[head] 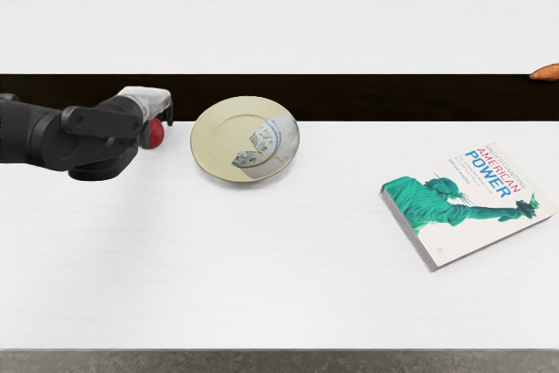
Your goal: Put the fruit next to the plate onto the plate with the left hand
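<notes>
White table (262, 259) — left hand (145, 116) is open at the red fruit (155, 134), just beside the plate (217, 139).

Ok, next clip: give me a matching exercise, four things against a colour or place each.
Things:
1 fruit
2 plate
3 book
4 left hand

Descriptions:
A teal cover, on the right
B black, in from the left edge
C red, at the hand
D pale yellow, round, left of centre

Pairs: 1-C, 2-D, 3-A, 4-B
</notes>
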You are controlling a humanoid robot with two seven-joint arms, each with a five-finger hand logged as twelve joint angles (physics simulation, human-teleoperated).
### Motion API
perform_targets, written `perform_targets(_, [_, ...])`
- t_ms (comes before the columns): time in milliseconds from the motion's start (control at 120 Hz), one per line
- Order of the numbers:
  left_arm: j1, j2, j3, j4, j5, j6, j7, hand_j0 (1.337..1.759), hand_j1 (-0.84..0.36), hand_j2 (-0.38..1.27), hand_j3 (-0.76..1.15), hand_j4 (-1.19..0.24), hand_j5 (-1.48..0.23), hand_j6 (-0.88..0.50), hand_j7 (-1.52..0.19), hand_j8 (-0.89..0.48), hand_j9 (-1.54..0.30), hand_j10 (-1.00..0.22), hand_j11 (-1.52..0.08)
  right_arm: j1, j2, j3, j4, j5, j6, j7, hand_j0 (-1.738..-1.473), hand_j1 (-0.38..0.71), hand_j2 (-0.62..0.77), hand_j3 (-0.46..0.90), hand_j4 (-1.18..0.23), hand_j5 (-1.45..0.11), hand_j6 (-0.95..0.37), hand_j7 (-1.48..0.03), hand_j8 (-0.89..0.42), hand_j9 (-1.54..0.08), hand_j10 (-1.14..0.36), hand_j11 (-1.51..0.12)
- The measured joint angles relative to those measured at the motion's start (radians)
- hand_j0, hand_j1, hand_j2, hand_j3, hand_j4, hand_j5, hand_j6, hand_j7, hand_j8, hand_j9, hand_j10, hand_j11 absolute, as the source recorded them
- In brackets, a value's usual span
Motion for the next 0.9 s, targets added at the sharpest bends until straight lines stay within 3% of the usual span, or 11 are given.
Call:
perform_targets(58, [0.002, -0.001, 0.004, 0.001, -0.004, 0.013, -0.001, 1.65, -0.26, 0.17, 0.0, -0.55, -0.73, -0.42, -0.73, -0.39, -0.75, -0.54, -0.75, 0.0, 0.0, 0.0, 0.0, 0.0, 0.0, 0.0, -1.658, -0.31, -0.01, 0.0, -0.03, -0.04, -0.03, -0.04, -0.03, -0.04, -0.03, -0.04])
perform_targets(333, [0.027, -0.016, 0.01, 0.011, -0.002, 0.038, -0.001, 1.648, -0.22, 0.17, 0.0, -0.69, -0.75, -0.52, -0.78, -0.42, -0.84, -0.59, -0.86, 0.0, 0.0, 0.0, 0.0, 0.0, 0.0, 0.0, -1.658, -0.31, -0.01, 0.0, -0.03, -0.04, -0.03, -0.04, -0.03, -0.04, -0.03, -0.04])
perform_targets(417, [0.033, -0.016, 0.01, 0.015, -0.001, 0.038, -0.002, 1.648, -0.27, 0.27, 0.0, -0.74, -0.79, -0.5, -0.84, -0.41, -0.9, -0.57, -0.92, 0.0, 0.0, 0.0, 0.0, 0.0, 0.0, 0.0, -1.658, -0.31, -0.01, 0.0, -0.03, -0.04, -0.03, -0.04, -0.03, -0.04, -0.03, -0.04])
perform_targets(450, [0.035, -0.015, 0.01, 0.017, 0.001, 0.037, -0.002, 1.647, -0.33, 0.45, 0.0, -0.75, -0.82, -0.48, -0.87, -0.37, -0.92, -0.54, -0.95, 0.0, 0.0, 0.0, 0.0, 0.0, 0.0, 0.0, -1.658, -0.31, -0.01, 0.0, -0.03, -0.04, -0.03, -0.04, -0.03, -0.04, -0.03, -0.04])
perform_targets(642, [0.041, -0.013, 0.015, 0.025, -0.005, 0.032, -0.002, 1.645, -0.35, 0.31, 0.0, -0.79, -0.98, -0.36, -1.02, -0.27, -1.04, -0.46, -1.07, 0.0, 0.0, 0.0, 0.0, 0.0, 0.0, 0.0, -1.658, -0.31, -0.01, 0.0, -0.03, -0.04, -0.03, -0.04, -0.03, -0.04, -0.03, -0.04])
perform_targets(850, [0.045, -0.013, 0.022, 0.026, -0.016, 0.032, 0.004, 1.638, -0.34, 0.27, 0.0, -0.86, -1.04, -0.34, -1.11, -0.23, -1.14, -0.45, -1.19, 0.0, 0.0, 0.0, 0.0, 0.0, 0.0, 0.0, -1.658, -0.31, -0.01, 0.0, -0.03, -0.04, -0.03, -0.04, -0.03, -0.04, -0.03, -0.04])
perform_targets(900, [0.045, -0.013, 0.023, 0.025, -0.027, 0.032, 0.008, 1.638, -0.35, 0.32, 0.0, -0.88, -1.02, -0.33, -1.11, -0.23, -1.15, -0.45, -1.2, 0.0, 0.0, 0.0, 0.0, 0.0, 0.0, 0.0, -1.658, -0.31, -0.01, 0.0, -0.03, -0.04, -0.03, -0.04, -0.03, -0.04, -0.03, -0.04])
